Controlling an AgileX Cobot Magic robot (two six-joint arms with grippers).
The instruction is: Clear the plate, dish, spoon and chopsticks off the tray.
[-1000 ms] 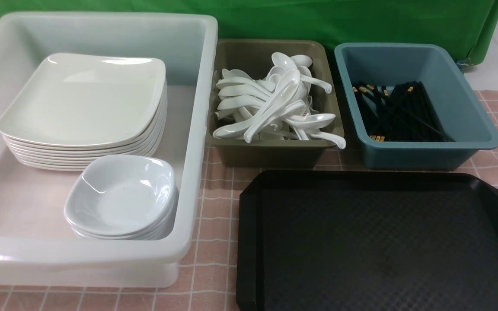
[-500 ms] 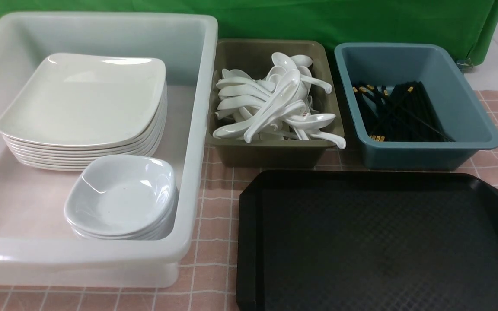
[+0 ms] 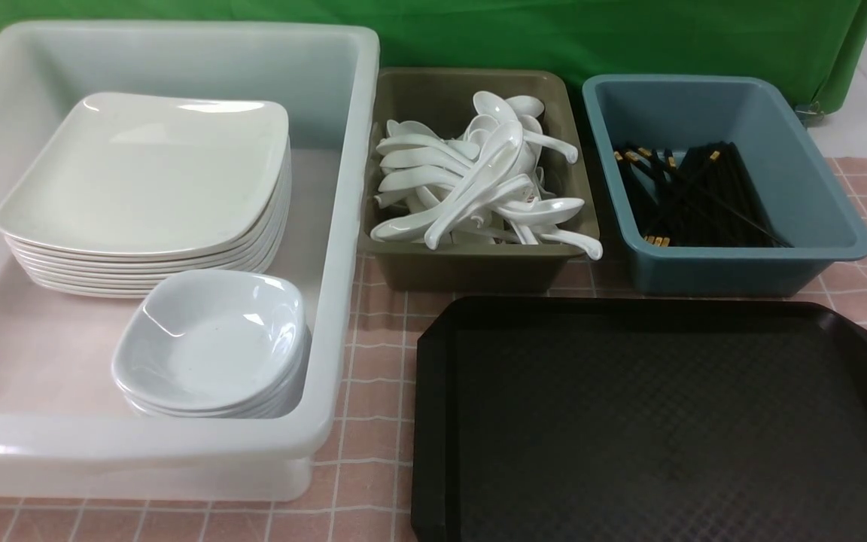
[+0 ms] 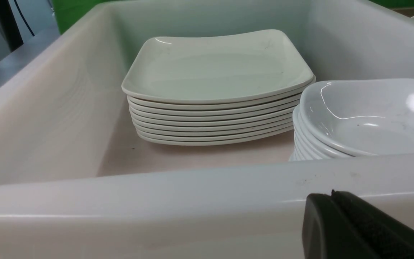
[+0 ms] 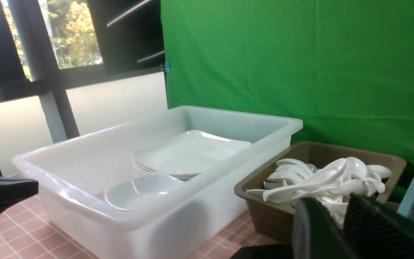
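The black tray [image 3: 659, 421] lies bare at the front right, with nothing on it. A stack of several white plates [image 3: 147, 173] and a stack of small dishes [image 3: 211, 339] sit inside the white bin [image 3: 343, 226]. White spoons [image 3: 471, 181] fill the olive bin [image 3: 471, 271]. Black chopsticks [image 3: 693, 199] lie in the blue bin [image 3: 749, 267]. My left gripper [image 4: 332, 194] is shut and empty, just outside the white bin's near wall, by the dishes [image 4: 368, 115]. My right gripper [image 5: 340, 205] is open and empty, near the tray and pointing toward the spoons [image 5: 318, 176].
The three bins stand in a row behind and left of the tray on a pink checked cloth [image 3: 381, 361]. A green backdrop [image 3: 554, 38] hangs behind them. The tall white bin's wall stands close in front of my left gripper.
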